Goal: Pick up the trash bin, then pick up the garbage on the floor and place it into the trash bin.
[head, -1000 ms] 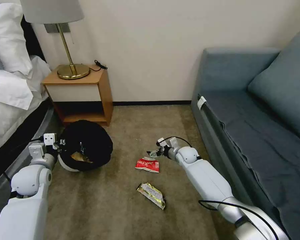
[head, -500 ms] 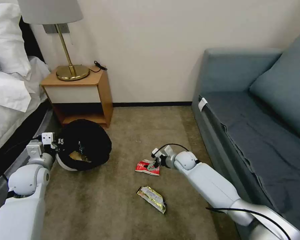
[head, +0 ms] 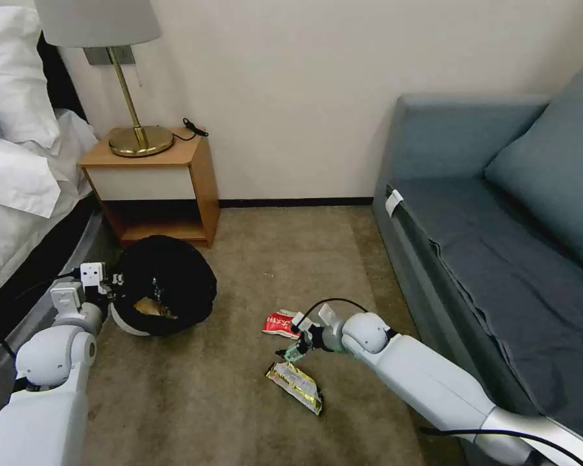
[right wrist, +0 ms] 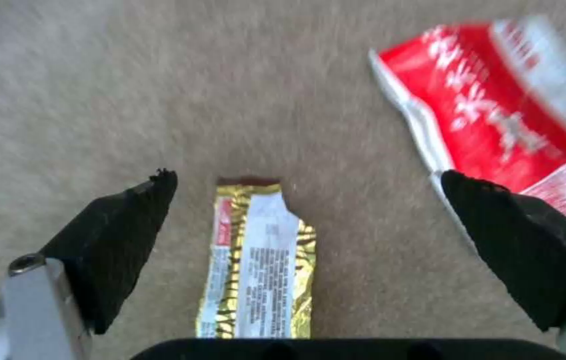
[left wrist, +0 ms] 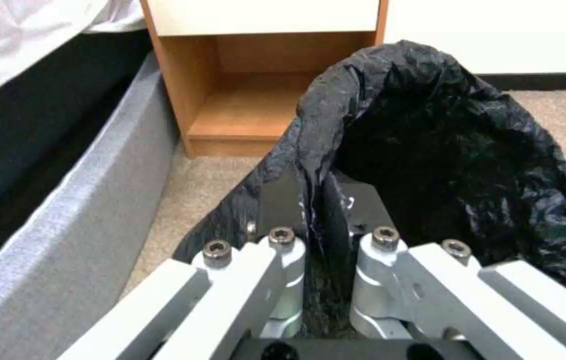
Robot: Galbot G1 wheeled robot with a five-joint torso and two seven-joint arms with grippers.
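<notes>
The trash bin (head: pixel 126 321) is white, lined with a black bag (left wrist: pixel 456 165), and hangs tilted above the carpet in front of the nightstand. My left gripper (head: pixel 105 285) is shut on its rim, with the bag pinched between the fingers (left wrist: pixel 283 200). A tan wad (head: pixel 150 308) lies inside the bin. My right gripper (head: pixel 290 353) is open and hovers low over the carpet. The yellow-dark wrapper (head: pixel 295 378) (right wrist: pixel 256 260) lies just below it, between the spread black fingertips (right wrist: pixel 136 210). The red-white snack packet (head: pixel 278 321) (right wrist: pixel 502 115) lies beside it, farther from me.
A wooden nightstand (head: pixel 162 188) with a brass lamp (head: pixel 139 139) stands behind the bin, against the wall. The bed (head: pixel 19 194) runs along the left and a grey-blue sofa (head: pixel 499 259) along the right. Open carpet (head: pixel 194 401) lies in front of me.
My right gripper has moved from the red-white packet back toward me and now hangs open over the yellow-dark wrapper. The left gripper still holds the bin's rim, barely moved.
</notes>
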